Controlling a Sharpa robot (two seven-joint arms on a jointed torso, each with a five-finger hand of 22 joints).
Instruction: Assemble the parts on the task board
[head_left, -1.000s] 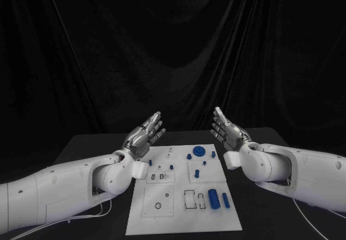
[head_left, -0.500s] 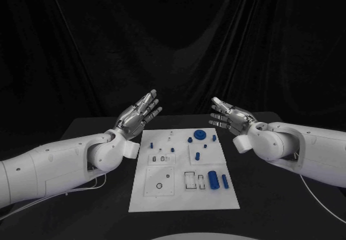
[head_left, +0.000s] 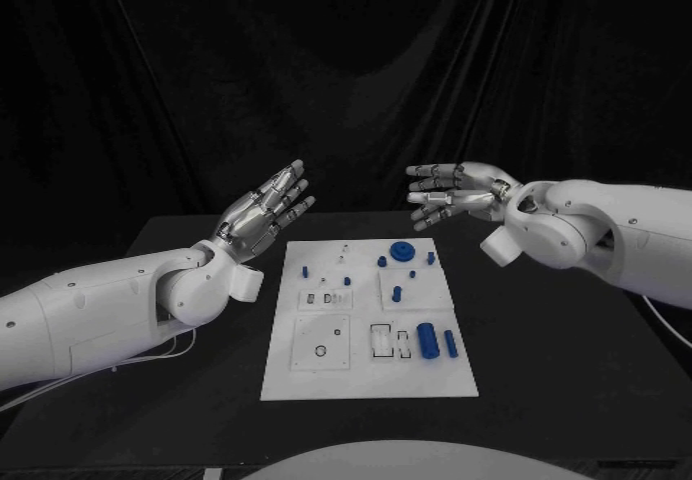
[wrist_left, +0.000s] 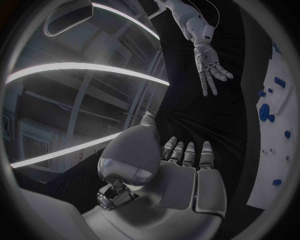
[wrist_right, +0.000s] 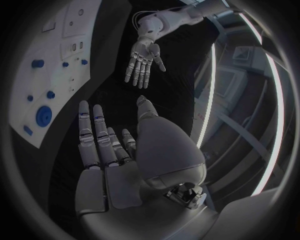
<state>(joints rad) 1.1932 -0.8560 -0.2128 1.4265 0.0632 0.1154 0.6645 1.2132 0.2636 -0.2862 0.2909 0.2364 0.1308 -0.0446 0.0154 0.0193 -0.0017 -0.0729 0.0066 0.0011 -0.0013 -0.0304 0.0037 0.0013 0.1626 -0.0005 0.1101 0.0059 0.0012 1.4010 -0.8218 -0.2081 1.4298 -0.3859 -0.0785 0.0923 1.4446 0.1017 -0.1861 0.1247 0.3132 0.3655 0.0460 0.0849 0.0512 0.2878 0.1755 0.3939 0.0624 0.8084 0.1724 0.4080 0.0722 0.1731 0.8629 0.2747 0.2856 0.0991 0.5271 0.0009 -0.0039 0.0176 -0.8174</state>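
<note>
Left of centre in the head view, the left hand (head_left: 264, 212) is raised with fingers spread, holding nothing. The white task board (head_left: 368, 320) lies at lower centre, long axis running away from the robot, carrying about ten small blue parts (head_left: 427, 340), mostly toward its right side. Right of centre, the right hand (head_left: 456, 193) hangs above the board's far end, fingers apart and empty.

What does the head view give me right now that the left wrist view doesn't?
Head view alone: the near half of the task board, with the big blue cylinder and the slimmer one beside it near the board's right edge, plus the black table. Left wrist view alone: the left hand seen from behind its palm, holding nothing. Both: the right hand, fingers spread and holding nothing, and the round blue part at the board's far end.
</note>
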